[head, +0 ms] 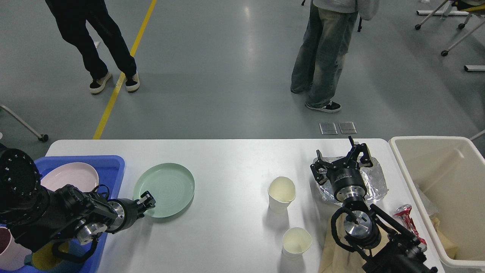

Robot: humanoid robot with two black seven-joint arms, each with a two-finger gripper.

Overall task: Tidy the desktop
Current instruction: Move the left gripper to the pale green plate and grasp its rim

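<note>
desktop point(227, 182), left end effector point(147, 200) low over it, at green plate point(164, 189) rim

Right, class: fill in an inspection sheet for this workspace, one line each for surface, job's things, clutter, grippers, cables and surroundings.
Surface: the white desktop, smooth, partly bare.
Job's things: green plate beside the blue tray, which holds a pink plate; beige bin at the right.
Clutter: two paper cups, crumpled foil, crushed red can.
Grippers: left gripper at the green plate's near rim, grip unclear; right gripper open over the foil.
Cables: black cable loops on both arms.
Surroundings: two people standing on the grey floor, yellow line.
</note>
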